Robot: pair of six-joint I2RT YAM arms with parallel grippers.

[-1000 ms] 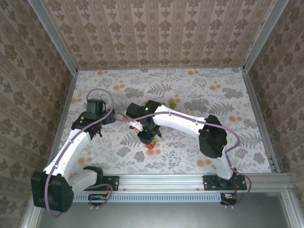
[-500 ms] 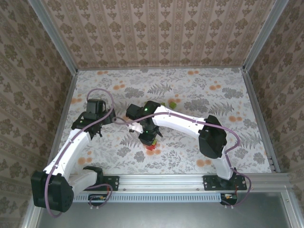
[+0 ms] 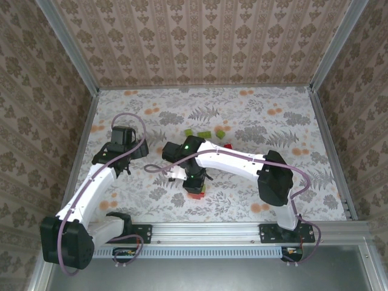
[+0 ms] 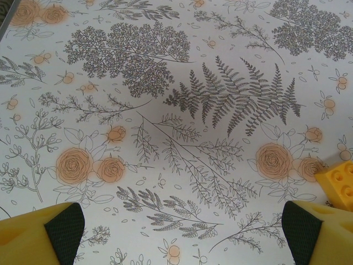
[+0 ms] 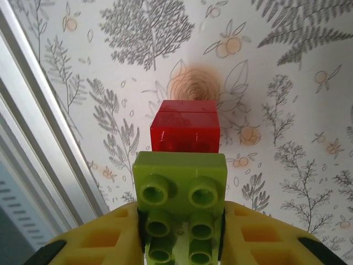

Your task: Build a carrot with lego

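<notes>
Right wrist: right pincer (image 5: 180,245) grips green brick (image 5: 179,176) touching red brick (image 5: 185,130).

table (image 4: 165,83): matt printed sheet, smooth, flowers and ferns
green brick (image 5: 181,182): glossy opaque plastic, studded
red brick (image 5: 185,131): glossy plastic, opaque
yellow brick (image 4: 341,181): smooth plastic, soft sheen
right fingers (image 5: 105,243): yellow plastic, matt
left pads (image 4: 65,229): dark, rough, fine woven-looking grain
rail (image 5: 33,138): bare metal, dull brushed shine
arm shells (image 3: 227,159): smooth white plastic
walls (image 3: 200,42): matt patterned paper

Right gripper (image 3: 195,188) shifted nearer the rail (image 3: 206,229), green lego (image 3: 205,134) and seemingly a red brick (image 3: 228,146) uncovered
</notes>
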